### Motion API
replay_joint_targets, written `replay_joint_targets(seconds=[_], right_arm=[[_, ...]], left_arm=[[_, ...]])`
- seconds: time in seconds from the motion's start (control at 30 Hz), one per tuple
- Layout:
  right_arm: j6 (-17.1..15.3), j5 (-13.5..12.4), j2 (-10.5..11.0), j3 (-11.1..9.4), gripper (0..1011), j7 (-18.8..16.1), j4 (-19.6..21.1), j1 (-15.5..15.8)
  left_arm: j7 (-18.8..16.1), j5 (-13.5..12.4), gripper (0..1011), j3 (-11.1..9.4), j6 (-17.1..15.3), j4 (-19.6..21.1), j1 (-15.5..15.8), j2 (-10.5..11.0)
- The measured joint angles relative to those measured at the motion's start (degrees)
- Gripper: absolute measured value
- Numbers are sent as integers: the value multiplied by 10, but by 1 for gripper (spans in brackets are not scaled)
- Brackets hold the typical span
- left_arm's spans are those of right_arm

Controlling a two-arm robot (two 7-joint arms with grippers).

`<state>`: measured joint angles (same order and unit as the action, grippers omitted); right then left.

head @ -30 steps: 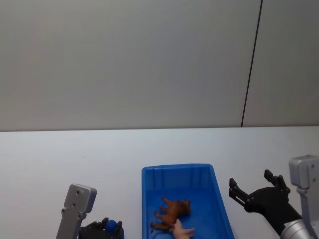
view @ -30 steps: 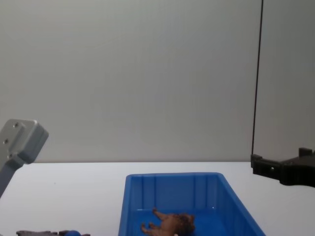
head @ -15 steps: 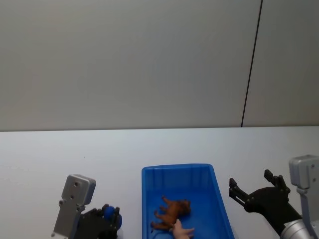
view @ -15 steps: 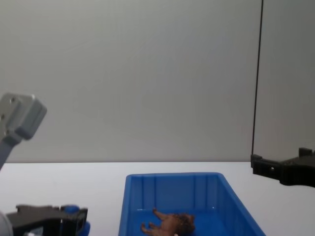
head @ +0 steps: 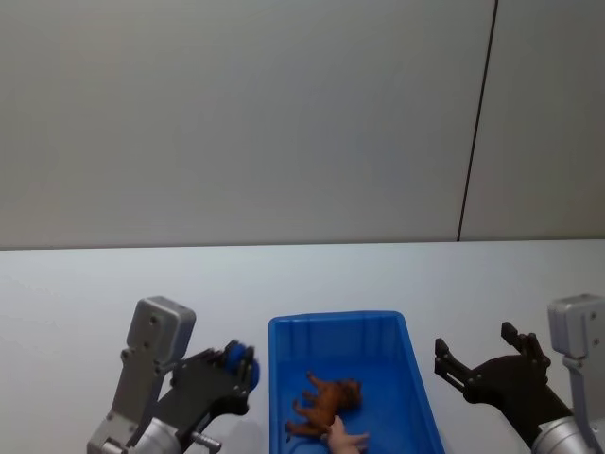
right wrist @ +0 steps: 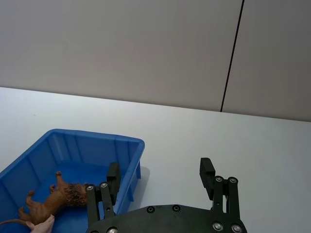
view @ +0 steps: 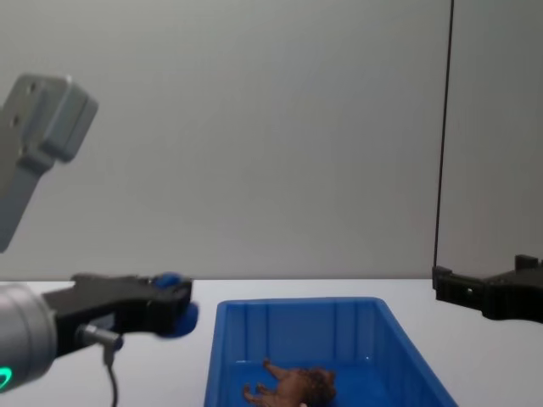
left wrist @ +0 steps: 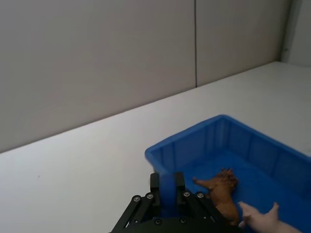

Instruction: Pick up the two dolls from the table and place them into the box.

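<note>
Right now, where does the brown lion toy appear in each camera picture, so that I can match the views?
Head view: the brown lion toy lies inside the blue box, near the bottom edge.
Left wrist view: the toy lies on the box floor, beside the pink pig.
Right wrist view: it lies in the box, lower left.
Chest view: it lies at bottom centre.
Shared landmark: the blue box rim around it.
</note>
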<state>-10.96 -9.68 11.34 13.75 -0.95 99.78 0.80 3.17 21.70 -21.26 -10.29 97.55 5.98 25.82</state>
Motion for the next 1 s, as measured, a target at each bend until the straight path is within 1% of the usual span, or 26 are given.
replay_joint_targets(seconds=[0.1,0.2,0.23,0.3,0.4,0.43,0.47,0.5,0.53,0.57,0.6,0.67,0.7,0.73,0.77,0.8,0.87,0.9,0.93,0.97,1.0], right_arm=[[0,0,0,0,1001,0,0,0],[0,0,0,0,1001,0,0,0],[0,0,0,0,1001,0,0,0],[0,0,0,0,1001,0,0,0],[0,0,0,0,1001,0,0,0],[0,0,0,0,1001,0,0,0],[0,0,0,0,1001,0,0,0],[0,0,0,0,1001,0,0,0],[0,0,0,0,1001,0,0,0],[0,0,0,0,1001,0,0,0],[0,0,0,0,1001,0,0,0],[0,0,0,0,1001,0,0,0],[0,0,0,0,1001,0,0,0],[0,0,0,0,1001,0,0,0],[0,0,0,0,1001,0,0,0],[0,0,0,0,1001,0,0,0],[0,0,0,0,1001,0,0,0],[0,0,0,0,1001,0,0,0],[0,0,0,0,1001,0,0,0],[0,0,0,0,1001,0,0,0],[0,0,0,0,1001,0,0,0]], left_arm=[[15,-2,148,0,10,-1,6,-3],[38,-4,146,-1,22,-5,13,-9],[50,-5,182,-2,28,-7,17,-11],[62,-5,226,-2,34,-9,20,-14],[87,-5,351,-4,44,-16,29,-21],[93,-5,351,-5,46,-17,31,-22],[106,-5,388,-6,52,-21,35,-26],[106,-5,411,-6,52,-21,35,-26],[117,-5,445,-7,56,-24,39,-29],[129,-4,501,-9,60,-27,42,-33],[133,-4,554,-9,62,-29,44,-34],[142,-4,591,-10,66,-32,48,-37],[150,-3,636,-11,69,-34,50,-40],[153,-3,652,-12,70,-35,52,-41],[160,-3,699,-13,73,-37,54,-43],[160,-3,719,-13,73,-37,54,-43],[170,-2,814,-14,77,-40,58,-47],[170,-2,814,-14,77,-40,58,-47],[175,-1,845,-14,79,-42,59,-48],[179,-1,906,-15,80,-43,61,-49],[179,-1,906,-15,80,-43,61,-49]])
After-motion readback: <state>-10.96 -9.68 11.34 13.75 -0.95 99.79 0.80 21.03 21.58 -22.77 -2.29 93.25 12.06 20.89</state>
